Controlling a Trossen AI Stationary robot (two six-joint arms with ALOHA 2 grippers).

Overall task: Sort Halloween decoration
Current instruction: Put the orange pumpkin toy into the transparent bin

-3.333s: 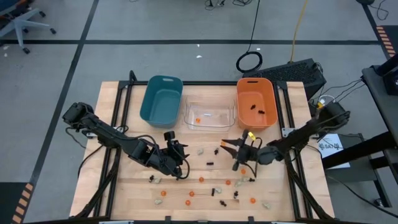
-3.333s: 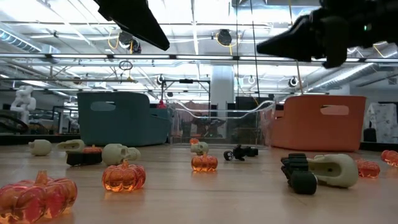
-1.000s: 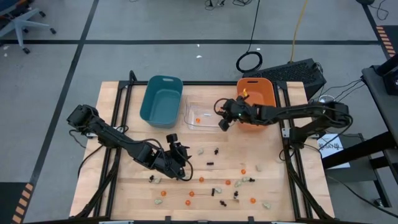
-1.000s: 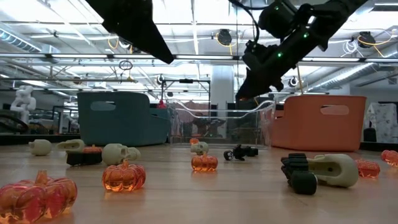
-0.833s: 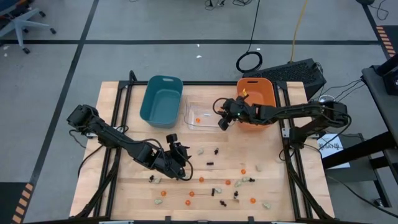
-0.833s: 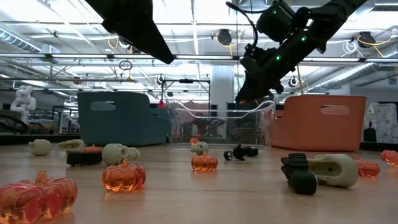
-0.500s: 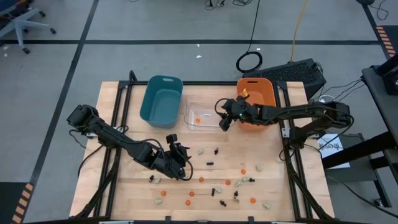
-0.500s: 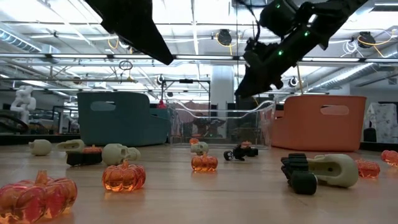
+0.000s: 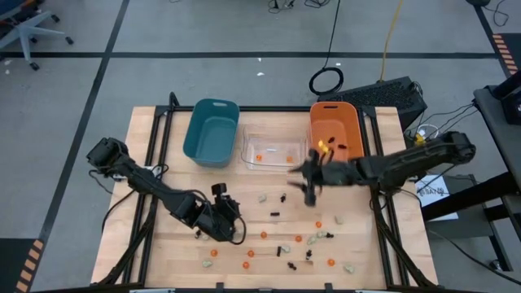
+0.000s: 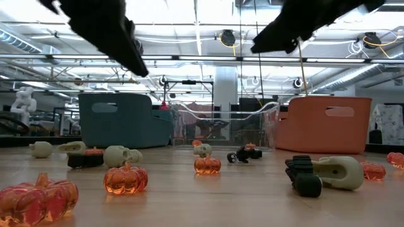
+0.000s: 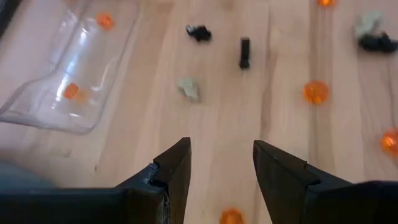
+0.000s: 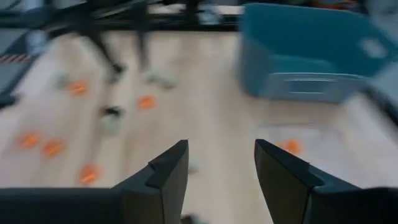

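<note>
Two grippers hang over the table with nothing between their fingers, and most of the Halloween decoration is not yet sorted. The left gripper (image 9: 221, 218) hovers low over the wood with its fingers spread and empty; ahead of it in its wrist view lie a pale lump (image 11: 188, 89), a black piece (image 11: 244, 52) and an orange pumpkin (image 11: 315, 92), all loose on the boards, with the clear bin (image 9: 275, 151) farther ahead and a little to one side. The right gripper (image 9: 310, 185) hangs in front of the clear bin and the orange bin (image 9: 334, 133), its fingers also apart and gripping nothing; the teal bin (image 9: 212, 132) sits well off to its far side. Two orange pieces rest in the clear bin and some dark ones in the orange bin, while the teal bin looks bare. The rest are scattered between and in front of the two grippers, with pumpkins, skulls and black spidery bits lying close together in the low view. The main risk I see is a pinch taking two neighbours at once, or nudging one trinket away, because several lie nearly touching. A round pumpkin could also roll out from between the fingers if they close off-centre. Both arms work the same middle strip, so a reach across it could bring them together.
</note>
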